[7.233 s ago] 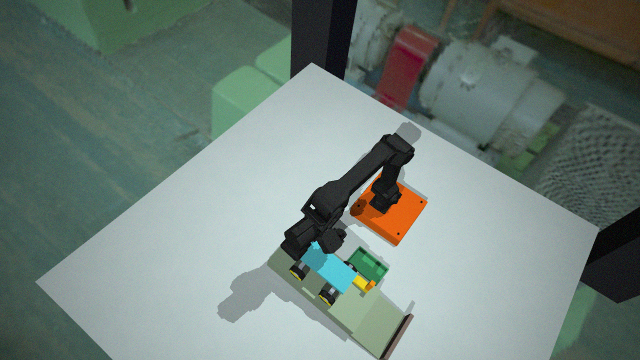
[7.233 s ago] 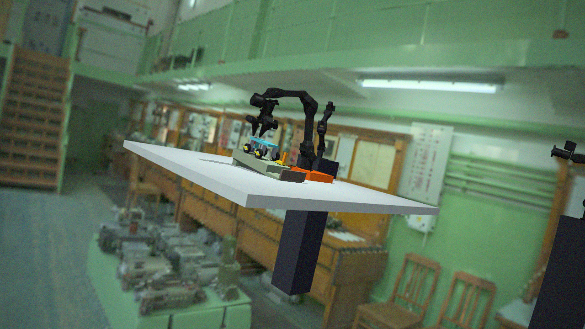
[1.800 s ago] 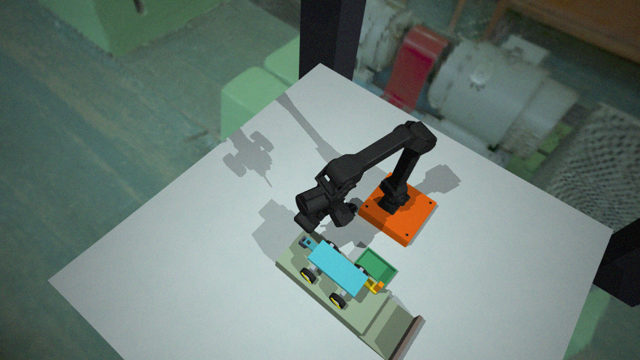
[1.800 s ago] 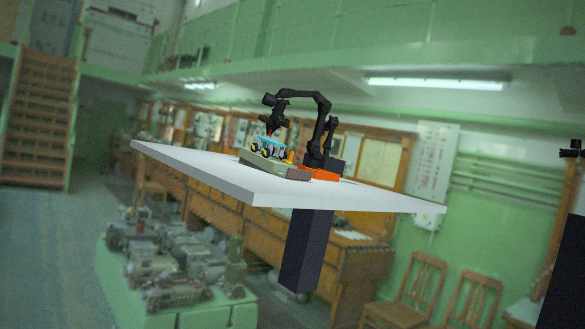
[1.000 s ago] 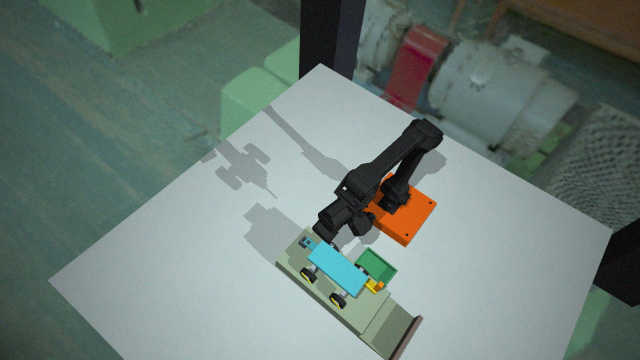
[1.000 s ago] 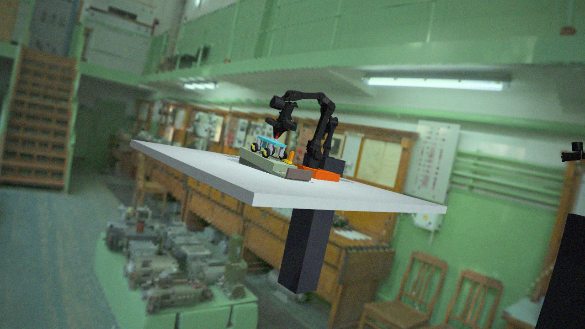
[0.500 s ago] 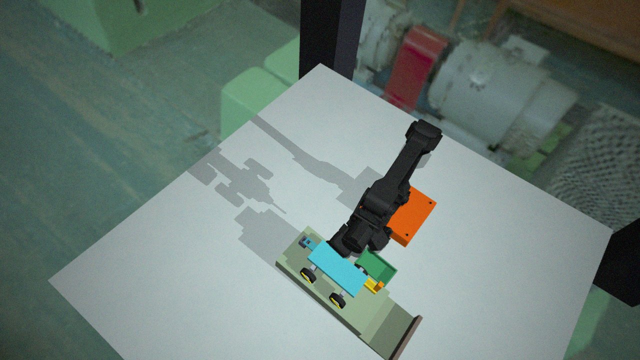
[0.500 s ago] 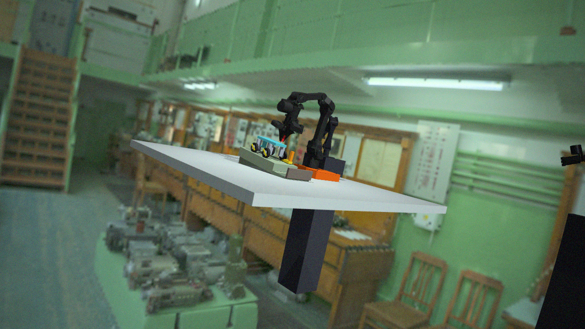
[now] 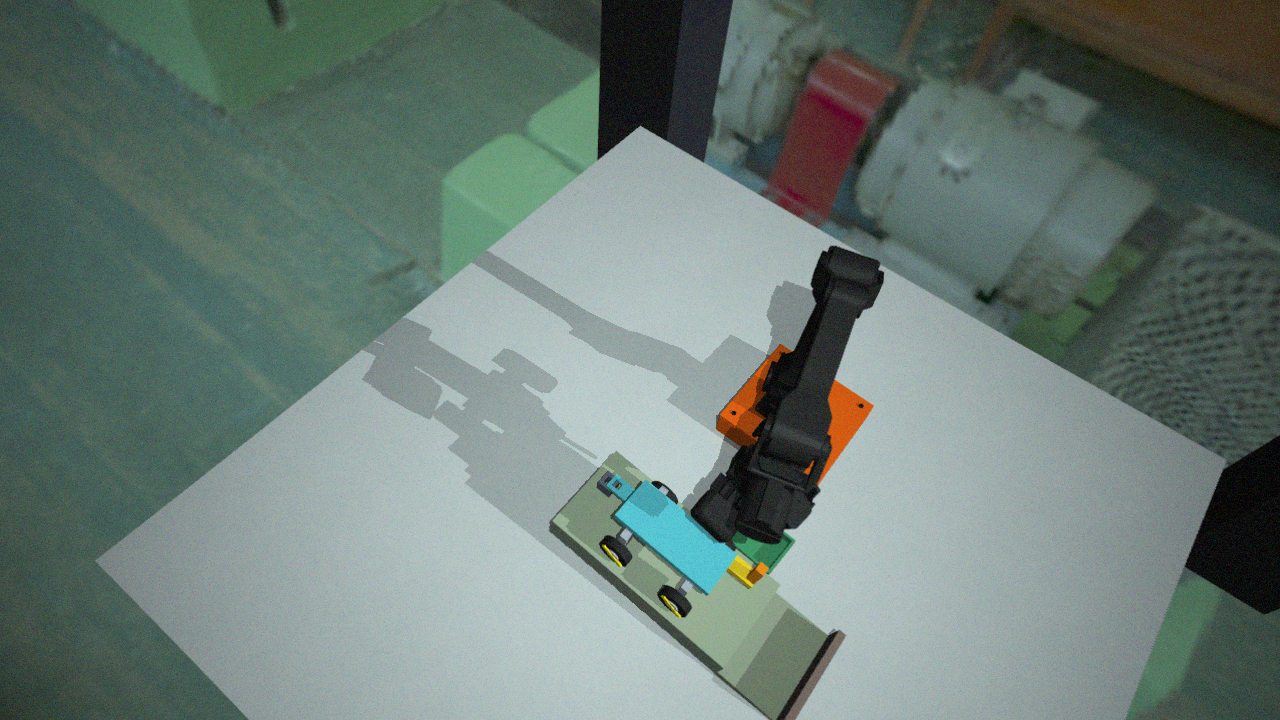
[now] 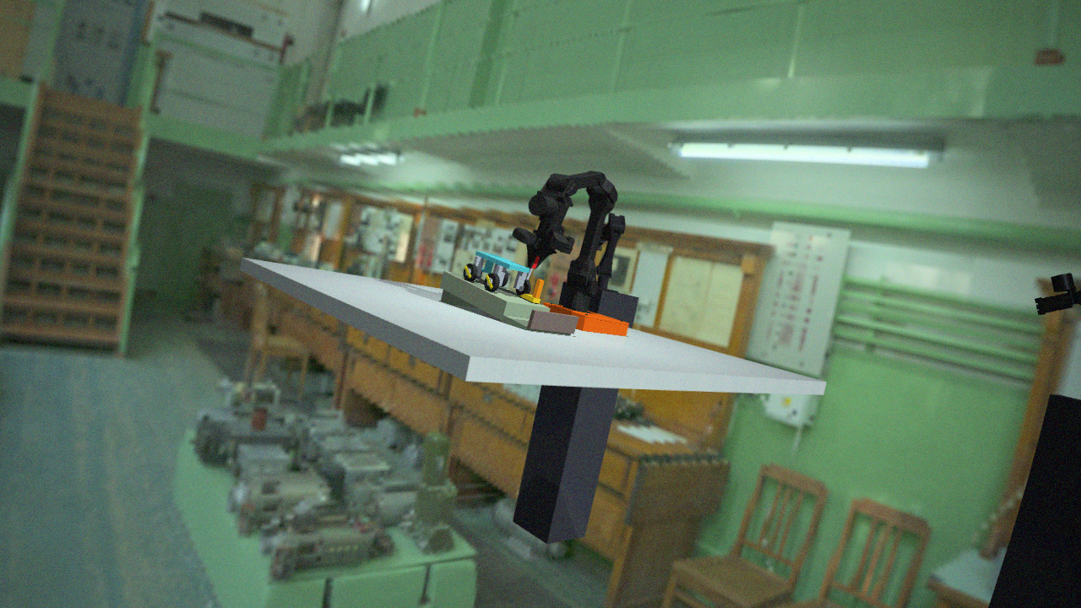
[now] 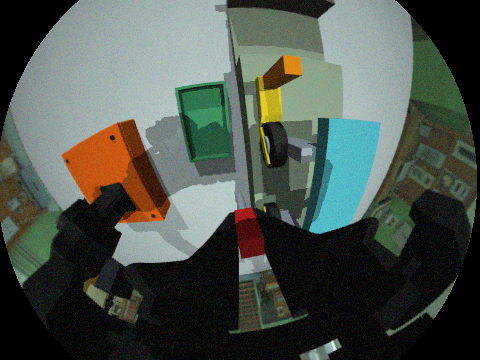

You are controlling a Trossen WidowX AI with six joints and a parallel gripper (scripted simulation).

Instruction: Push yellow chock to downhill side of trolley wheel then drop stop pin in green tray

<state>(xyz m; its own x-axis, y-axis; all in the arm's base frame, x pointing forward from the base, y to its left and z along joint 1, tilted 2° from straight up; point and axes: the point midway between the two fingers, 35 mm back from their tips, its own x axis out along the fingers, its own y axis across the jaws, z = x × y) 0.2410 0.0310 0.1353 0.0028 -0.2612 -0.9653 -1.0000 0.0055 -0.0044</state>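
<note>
Claw [image 10: 535,261] [image 11: 243,215] pinches the red-headed stop pin [image 10: 534,263] [image 11: 249,232] between its fingertips, above the tabletop [image 9: 358,501] [image 10: 377,321] [image 11: 100,75].

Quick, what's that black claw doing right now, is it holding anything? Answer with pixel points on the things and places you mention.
Gripper [image 9: 729,537] [image 10: 535,260] [image 11: 243,215]: closed, holding the red-headed pin [image 10: 534,263] [image 11: 249,234].
</note>
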